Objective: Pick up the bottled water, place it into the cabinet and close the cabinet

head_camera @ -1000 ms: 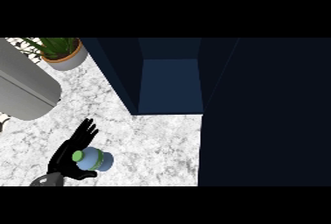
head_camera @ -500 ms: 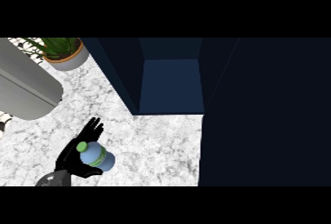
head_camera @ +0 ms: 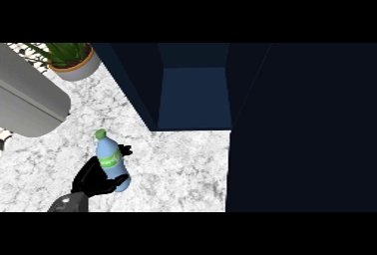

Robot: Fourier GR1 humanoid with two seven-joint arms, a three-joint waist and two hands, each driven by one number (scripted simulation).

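The bottled water (head_camera: 110,163) is light blue with a green cap and a green label. It lies tilted in my left hand (head_camera: 91,182) at the lower left of the head view, cap pointing away from me. The hand's fingers and thumb are curled round the bottle's lower half and hide part of it. The dark blue cabinet (head_camera: 195,97) stands open up and to the right of the bottle, and nothing shows inside it. Its door (head_camera: 302,129) fills the right side as a big dark panel. My right hand does not show.
A potted plant (head_camera: 71,59) stands at the far left corner of the white marble counter (head_camera: 184,164). A large grey rounded object (head_camera: 26,99) lies along the left edge. The cabinet's side wall (head_camera: 132,82) rises between the plant and the opening.
The hand has closed round the bottle and tilted it. The bottle, seen from its cap before, now shows its whole side, tipped away from me.
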